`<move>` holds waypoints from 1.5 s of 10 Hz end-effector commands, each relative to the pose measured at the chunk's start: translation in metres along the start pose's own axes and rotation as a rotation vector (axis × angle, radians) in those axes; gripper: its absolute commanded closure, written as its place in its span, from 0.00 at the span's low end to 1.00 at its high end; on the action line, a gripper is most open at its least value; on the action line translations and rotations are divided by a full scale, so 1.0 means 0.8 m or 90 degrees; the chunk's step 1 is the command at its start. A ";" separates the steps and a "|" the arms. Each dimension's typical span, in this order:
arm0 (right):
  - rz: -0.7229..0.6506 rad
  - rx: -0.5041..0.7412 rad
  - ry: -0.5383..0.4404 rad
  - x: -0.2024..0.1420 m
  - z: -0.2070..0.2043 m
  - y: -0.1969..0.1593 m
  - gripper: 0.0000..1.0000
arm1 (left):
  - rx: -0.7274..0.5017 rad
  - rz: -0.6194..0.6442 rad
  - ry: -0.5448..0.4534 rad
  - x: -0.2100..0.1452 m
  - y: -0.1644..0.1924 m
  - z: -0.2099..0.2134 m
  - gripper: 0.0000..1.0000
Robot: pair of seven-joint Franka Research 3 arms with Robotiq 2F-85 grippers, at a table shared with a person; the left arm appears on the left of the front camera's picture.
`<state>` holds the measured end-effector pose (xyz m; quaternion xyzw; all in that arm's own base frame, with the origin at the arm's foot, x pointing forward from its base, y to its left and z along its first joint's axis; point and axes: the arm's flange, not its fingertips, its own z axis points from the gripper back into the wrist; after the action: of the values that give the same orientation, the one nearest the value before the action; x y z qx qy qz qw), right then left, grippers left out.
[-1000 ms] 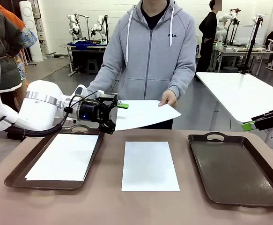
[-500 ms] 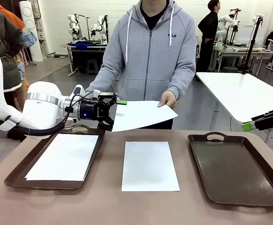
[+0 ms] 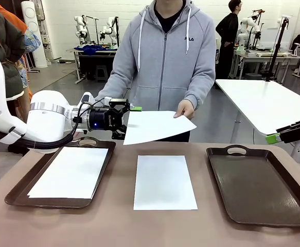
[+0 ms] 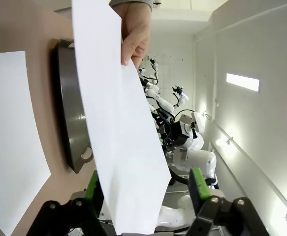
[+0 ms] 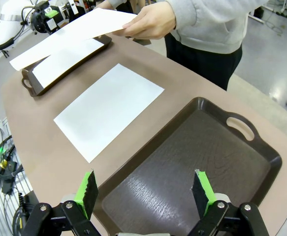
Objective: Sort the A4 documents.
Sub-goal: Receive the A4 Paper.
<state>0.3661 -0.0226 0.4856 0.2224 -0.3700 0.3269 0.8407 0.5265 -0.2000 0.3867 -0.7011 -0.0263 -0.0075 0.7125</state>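
A person's hand holds one white A4 document out over the table's far edge. My left gripper is at that sheet's left edge. In the left wrist view the sheet passes between my fingers, whose jaws stand apart on either side of it. Another A4 document lies in the left brown tray, and a third lies flat on the table's middle. My right gripper hangs open above the right tray, holding nothing.
The right brown tray holds nothing. The person stands at the far side behind the brown table. A white table stands at the back right, beside my right gripper.
My left gripper has rolled and risen slightly at the held sheet's left edge, and its jaws have narrowed around it. The right arm has not moved.
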 end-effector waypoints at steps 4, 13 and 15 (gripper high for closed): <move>0.003 0.013 -0.017 -0.001 -0.005 -0.004 0.00 | -0.007 -0.011 -0.013 0.006 0.005 -0.002 0.67; 0.003 0.013 -0.017 -0.001 -0.005 -0.004 0.00 | 0.031 -0.035 -0.010 0.003 -0.008 0.005 1.00; 0.003 0.013 -0.017 -0.001 -0.005 -0.004 0.00 | 0.047 -0.033 0.021 0.006 -0.021 0.010 1.00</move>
<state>0.3661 -0.0226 0.4856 0.2225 -0.3700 0.3269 0.8407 0.5294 -0.1937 0.3959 -0.6848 -0.0432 -0.0179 0.7272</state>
